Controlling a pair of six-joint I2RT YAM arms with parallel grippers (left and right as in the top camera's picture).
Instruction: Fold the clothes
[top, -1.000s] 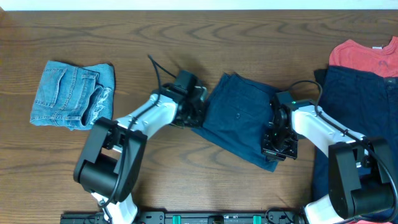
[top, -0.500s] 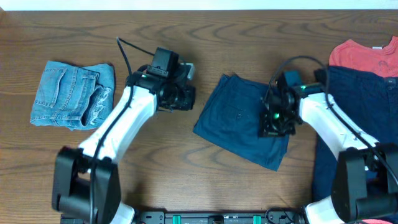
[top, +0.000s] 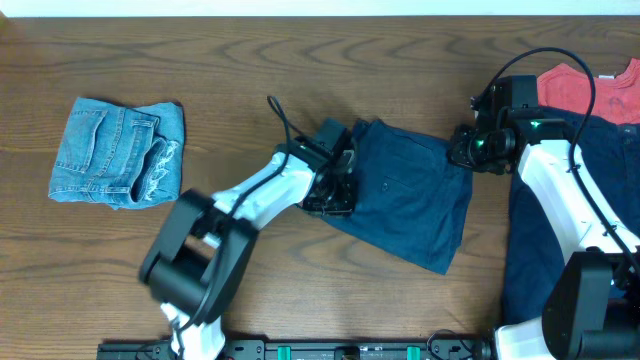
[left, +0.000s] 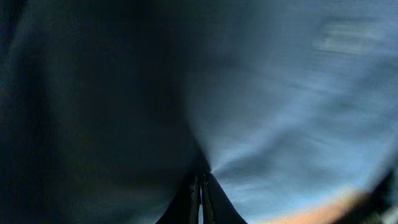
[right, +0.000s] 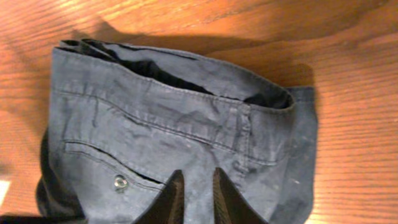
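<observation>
The clothes in play are folded dark navy shorts (top: 405, 205) lying mid-table, pocket button up (right: 119, 182). My left gripper (top: 338, 195) is shut, its tips (left: 202, 178) pressed against the shorts' left edge. Blurred navy cloth fills the left wrist view, and no pinched fold shows. My right gripper (top: 468, 150) hovers at the shorts' upper right corner. In its wrist view the right gripper (right: 198, 172) is nearly shut, a slim gap between the fingers and nothing in it, above the waistband (right: 186, 74).
Folded light-blue denim shorts (top: 118, 152) lie at the far left. A red T-shirt (top: 585, 88) and another dark navy garment (top: 565, 210) are piled along the right edge, under the right arm. Bare wood (top: 300, 290) shows in front.
The left arm swung up and left off the shorts, then came back to their left edge. The right gripper rose from the shorts' lower right to their upper right corner.
</observation>
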